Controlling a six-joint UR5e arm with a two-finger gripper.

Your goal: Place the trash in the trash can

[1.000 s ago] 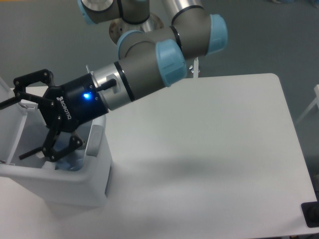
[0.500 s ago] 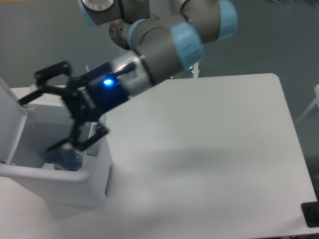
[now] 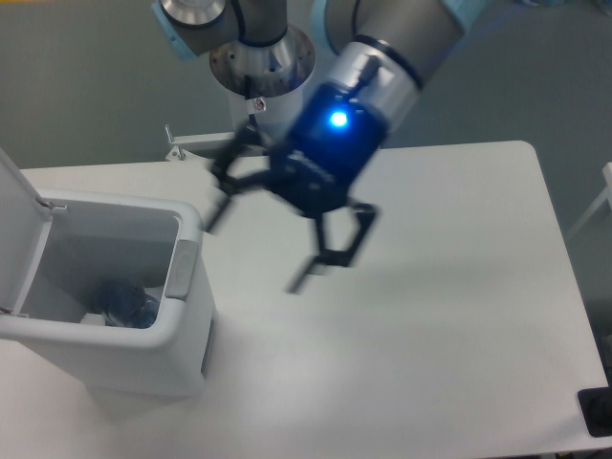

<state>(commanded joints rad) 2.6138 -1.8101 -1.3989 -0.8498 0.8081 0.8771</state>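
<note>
bottle (image 3: pixel 127 306) — crushed, clear-blue, inside trash can (image 3: pixel 182 330) | pincer (image 3: pixel 256 247) — fingers apart, empty

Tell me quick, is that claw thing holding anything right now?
Gripper: open and empty, blurred by motion above the table. The bottle lies inside the trash can.

A white table (image 3: pixel 449 287) with rounded corners is carrying the scene, its top spreading from the left edge to the right side of the view. The white trash can (image 3: pixel 143 354) is standing directly on it at the near left, its lid hanging open. A small dark object (image 3: pixel 598 411) is sitting at the table's near right corner, too cut off to identify.
</note>
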